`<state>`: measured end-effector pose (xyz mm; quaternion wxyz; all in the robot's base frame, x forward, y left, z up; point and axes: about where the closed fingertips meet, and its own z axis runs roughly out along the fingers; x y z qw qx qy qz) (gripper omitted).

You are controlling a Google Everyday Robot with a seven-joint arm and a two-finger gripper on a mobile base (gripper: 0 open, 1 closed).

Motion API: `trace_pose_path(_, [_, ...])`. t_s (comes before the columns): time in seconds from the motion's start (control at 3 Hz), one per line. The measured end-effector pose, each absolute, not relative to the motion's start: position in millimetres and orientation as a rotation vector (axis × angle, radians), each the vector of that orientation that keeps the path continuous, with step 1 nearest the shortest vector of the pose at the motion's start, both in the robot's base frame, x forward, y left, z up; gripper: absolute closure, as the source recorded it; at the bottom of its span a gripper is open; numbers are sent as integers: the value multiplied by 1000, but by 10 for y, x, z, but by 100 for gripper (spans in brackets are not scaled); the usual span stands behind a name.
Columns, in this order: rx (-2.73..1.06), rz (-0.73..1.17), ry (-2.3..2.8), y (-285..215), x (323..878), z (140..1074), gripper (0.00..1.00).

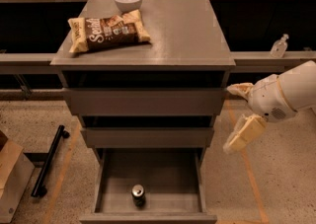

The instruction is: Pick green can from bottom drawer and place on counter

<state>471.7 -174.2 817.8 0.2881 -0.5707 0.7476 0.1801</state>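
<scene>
Cardboard box (11, 177) sits at the far left edge on the speckled floor, and just right of it a black bar (47, 161) lies slanted on the ground. Next comes the grey drawer cabinet, whose flat top serves as the table (190, 28). On its left half lies a brown and yellow chip bag (108, 31), flat on its side. A pale bowl (128, 0) stands just beyond the bag, at the far edge. The right half of the table is bare grey.

Below the top, the two shallower drawers (145, 101) show their plain fronts, each stepping a little nearer than the one above. The bottom drawer (170, 173) is pulled well out, its grey box open to view. The green can (138, 194) stands upright inside it, silver top upward, close to the near front wall and slightly left of the middle, touching nothing but the drawer floor.

Right of the cabinet, the pincer (242, 112) hangs in the air beside the middle drawers, well above the can and apart from the cabinet, its two pale fingers (245, 133) spread wide with nothing between them. A small clear bottle (279, 46) stands on the ledge at far right
</scene>
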Motion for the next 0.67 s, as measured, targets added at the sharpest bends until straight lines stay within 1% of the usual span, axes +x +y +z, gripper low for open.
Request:
trace_pose_path(0.33, [-1480,520,1986,-1643,4715,7963,0])
trace_pose_path(0.67, [-1468,598,1955,-1422,4788,7392,0])
